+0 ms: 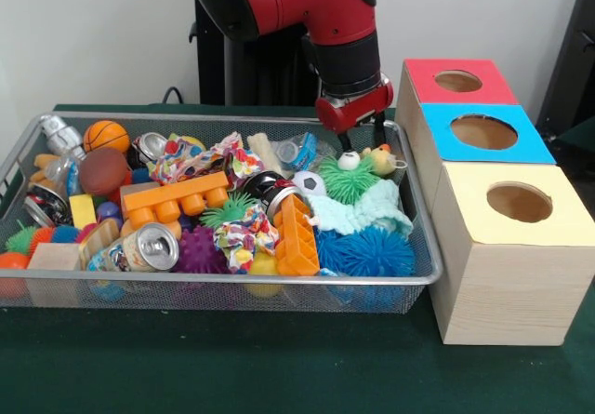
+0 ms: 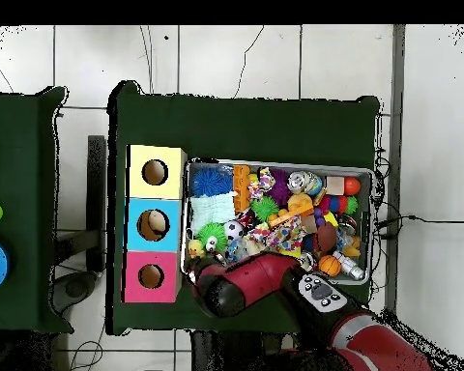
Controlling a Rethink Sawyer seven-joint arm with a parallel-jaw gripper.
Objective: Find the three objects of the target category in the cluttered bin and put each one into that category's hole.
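Note:
The bin (image 1: 232,280) is a shallow silver wire-mesh basket full of mixed toys; in the overhead view (image 2: 275,162) it lies right of the boxes. A yellow duckling (image 1: 381,161) with an orange-red beak sits in its far right corner, next to a green spiky ball (image 1: 349,183); in the overhead view the duckling (image 2: 195,248) shows at the bin's lower left. My gripper (image 1: 363,142) hangs open just above and slightly left of the duckling, not touching it. A rounded yellow thing (image 1: 263,265) lies half hidden under an orange block (image 1: 297,237); I cannot tell what it is.
Three wooden boxes stand right of the bin, with red (image 1: 428,74), blue (image 1: 444,121) and yellow (image 1: 469,195) tops, each with a round hole. The bin also holds orange blocks (image 1: 172,200), a blue spiky ball (image 1: 372,251), cans (image 1: 151,247), a basketball (image 1: 105,135) and cloth.

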